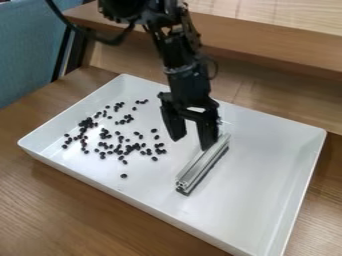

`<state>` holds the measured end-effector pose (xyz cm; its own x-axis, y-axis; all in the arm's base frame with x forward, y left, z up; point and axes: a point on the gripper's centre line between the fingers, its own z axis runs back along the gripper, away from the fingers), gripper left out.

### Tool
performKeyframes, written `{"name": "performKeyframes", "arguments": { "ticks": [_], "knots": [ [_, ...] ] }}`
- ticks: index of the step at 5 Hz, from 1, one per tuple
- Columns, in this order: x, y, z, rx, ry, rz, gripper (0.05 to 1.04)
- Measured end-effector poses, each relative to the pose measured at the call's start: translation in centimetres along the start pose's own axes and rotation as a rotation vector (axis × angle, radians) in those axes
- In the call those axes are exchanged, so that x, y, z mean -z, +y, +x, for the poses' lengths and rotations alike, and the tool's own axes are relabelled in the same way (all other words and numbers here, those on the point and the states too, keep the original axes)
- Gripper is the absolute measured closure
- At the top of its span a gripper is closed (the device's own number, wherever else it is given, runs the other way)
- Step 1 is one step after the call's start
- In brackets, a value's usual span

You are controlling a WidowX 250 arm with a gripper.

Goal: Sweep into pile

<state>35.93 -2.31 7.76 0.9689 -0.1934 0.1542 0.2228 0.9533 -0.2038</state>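
Black two-finger gripper (pixel 192 144) is over the tray's middle, released: fingers spread w/ nothing btwn them. One overlaps the far end of the silver grooved metal bar w/ dark underside (pixel 204 165); can't tell if they touch. Bar lies flat mid-tray, slanting from the far long edge side twd the near long edge, one long side facing the beans. Small, glossy black beans (pixel 85 124) are scattered over the left half of the white rectangular shallow-walled tray (pixel 302 175), some bunched, a few loose, one stray bean (pixel 123 176) nearer the near long edge.

Step now, prob.: get the bar gripped; sweep barely begun, if at all, b/c beans are spread out. Best: straddle the bar, one finger per long side, close evenly, keep its base flat on the tray. Then go beyond the outer beans & push inward w/ the long face, slow, short strokes from a few sides. Watch: a tilted bar would let beans slip under; too fast = scatter; too close to the left short edge = beans pinned vs. wall.

Brands/labels/writing: none legible.
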Motion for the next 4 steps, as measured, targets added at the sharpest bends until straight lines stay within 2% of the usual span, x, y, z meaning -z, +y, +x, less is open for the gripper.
{"name": "performKeyframes", "arguments": {
  "ticks": [2,4],
  "knots": [
    [1.0,-0.5,0.3,-0.042,0.047,0.104,0.085],
    [3.2,0.0,0.2,-0.042,0.109,0.170,0.085]
  ]
}}
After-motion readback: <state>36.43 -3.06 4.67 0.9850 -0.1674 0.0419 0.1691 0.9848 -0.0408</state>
